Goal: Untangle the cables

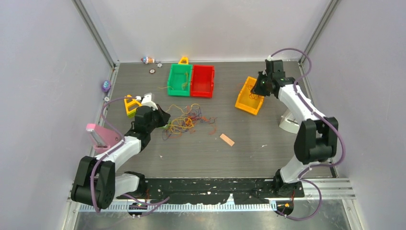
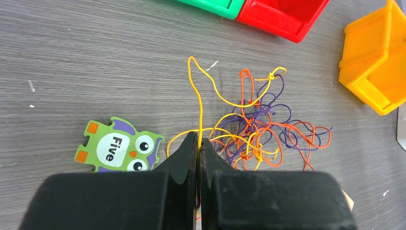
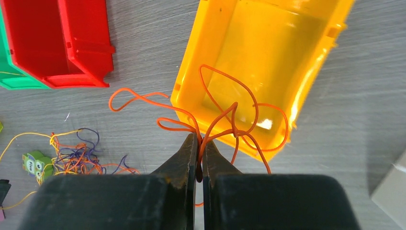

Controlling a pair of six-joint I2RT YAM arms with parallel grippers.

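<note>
Cables (image 2: 259, 125): thin coloured wires, probably limp, light, snag-prone; take single free strands. Left tool (image 2: 198, 143) clamps yellow strand (image 2: 200, 108); right tool (image 3: 198, 141) clamps orange strand (image 3: 220, 120).

The left gripper (image 2: 197, 137) pinched a yellow cable (image 2: 199, 108), jaws closed; the right gripper (image 3: 197, 137), arm stretched forward, clamped an orange cable (image 3: 221, 117).

I read one marking: the word "Five", dark letters tilted on a white oval, on the belly of the green owl-shaped puzzle piece (image 2: 119, 146), at eight o'clock in the left wrist view
</note>
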